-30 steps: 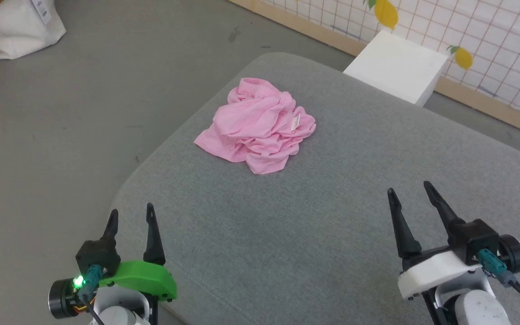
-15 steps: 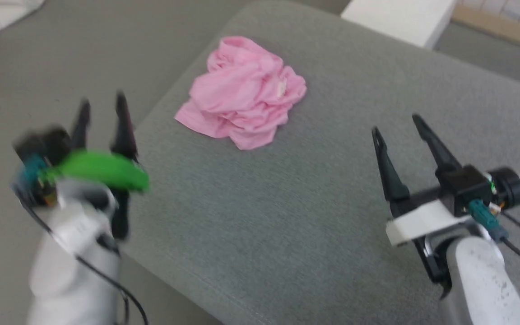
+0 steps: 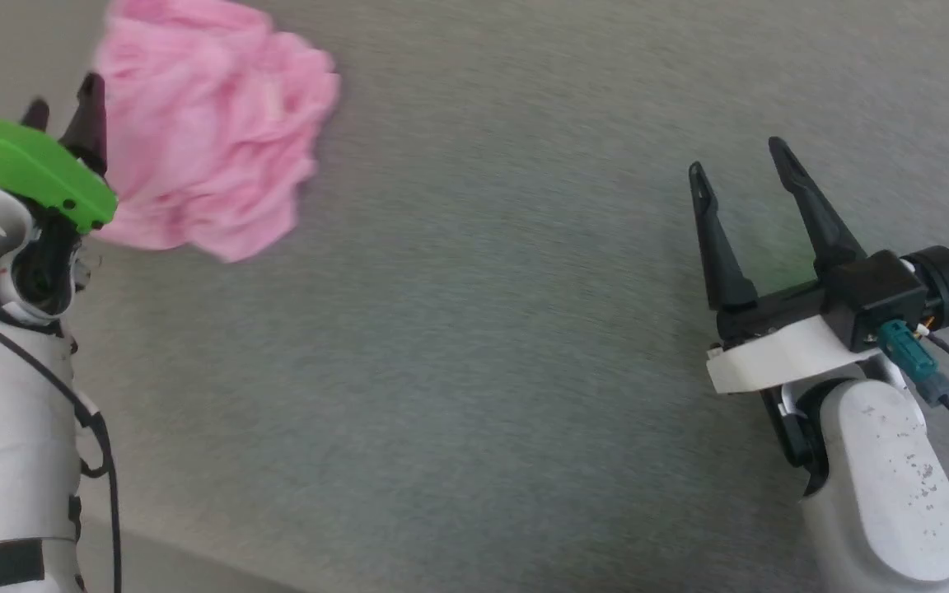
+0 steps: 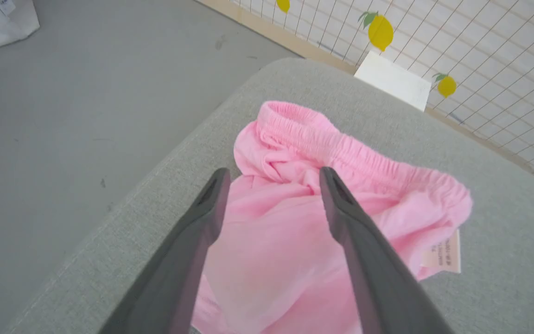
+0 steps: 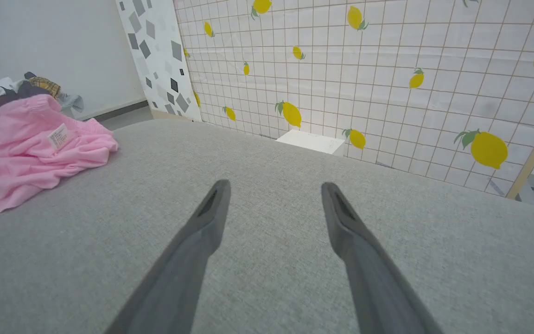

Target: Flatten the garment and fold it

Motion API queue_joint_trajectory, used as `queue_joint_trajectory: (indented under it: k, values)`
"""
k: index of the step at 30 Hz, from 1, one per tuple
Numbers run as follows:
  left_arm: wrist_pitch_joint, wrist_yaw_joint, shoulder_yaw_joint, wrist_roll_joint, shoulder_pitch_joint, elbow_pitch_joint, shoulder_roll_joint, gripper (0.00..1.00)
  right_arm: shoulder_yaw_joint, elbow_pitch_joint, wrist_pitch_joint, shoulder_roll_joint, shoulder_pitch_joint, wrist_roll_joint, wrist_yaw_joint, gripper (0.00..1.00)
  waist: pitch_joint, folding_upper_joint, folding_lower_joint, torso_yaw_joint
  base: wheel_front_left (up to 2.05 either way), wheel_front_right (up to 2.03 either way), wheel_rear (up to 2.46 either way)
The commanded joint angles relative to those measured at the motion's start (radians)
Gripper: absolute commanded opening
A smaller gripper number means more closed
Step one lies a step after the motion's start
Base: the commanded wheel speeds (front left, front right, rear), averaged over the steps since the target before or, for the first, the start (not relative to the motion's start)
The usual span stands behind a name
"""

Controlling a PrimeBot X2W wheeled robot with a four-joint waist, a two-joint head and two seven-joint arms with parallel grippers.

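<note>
Held left hand [image 4: 272, 171] wide open and empty over shorts [image 4: 271, 260], fingers straddling the crumpled middle; contact unclear. Had right hand [image 3: 736, 156] open too, empty, well apart above bare cushion [image 3: 483, 329]. Found shorts heaped near cushion's edge, waistband [image 4: 341, 148] bunched, label [image 4: 443, 253] turned out. Judged fabric light, limp, prone to bunching. Reckoned best hold at waistband's ends, to pull flat.
</note>
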Motion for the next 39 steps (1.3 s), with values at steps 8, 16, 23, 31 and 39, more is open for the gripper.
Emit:
queue_joint_trajectory:
  k: [8, 16, 23, 31, 39]
  values:
    - [0.298, 0.093, 0.038, -0.123, 0.083, 0.091, -0.009, 0.92, -0.013, 0.043, -0.032, -0.001, -0.018, 0.042, -0.002, 1.0, 0.13, 0.0, -0.0002, -0.221, 0.0, 0.0, 0.0]
    - [0.105, 0.095, 0.062, -0.048, 0.128, -0.001, 0.048, 0.0, -0.031, 0.087, -0.04, -0.001, 0.022, 0.073, -0.002, 1.0, -0.029, 0.0, -0.0002, -0.199, 0.0, 0.0, 0.0]
    - [-0.292, 0.104, 0.041, 0.127, 0.073, -0.132, 0.092, 0.0, -0.055, 0.109, -0.041, -0.001, 0.091, 0.106, -0.002, 1.0, -0.212, 0.0, -0.0002, -0.207, 0.0, 0.0, 0.0]
    - [-0.394, 0.065, -0.089, 0.211, -0.017, -0.274, 0.046, 0.0, -0.089, 0.111, -0.042, -0.001, 0.171, 0.135, -0.002, 1.0, -0.346, 0.0, -0.0002, -0.27, 0.0, 0.0, 0.0]
    - [-0.371, 0.02, -0.271, 0.21, -0.054, -0.336, -0.117, 0.0, -0.121, 0.105, -0.042, -0.001, 0.218, 0.145, -0.002, 1.0, -0.39, 0.0, -0.0002, -0.363, 0.0, 0.0, 0.0]
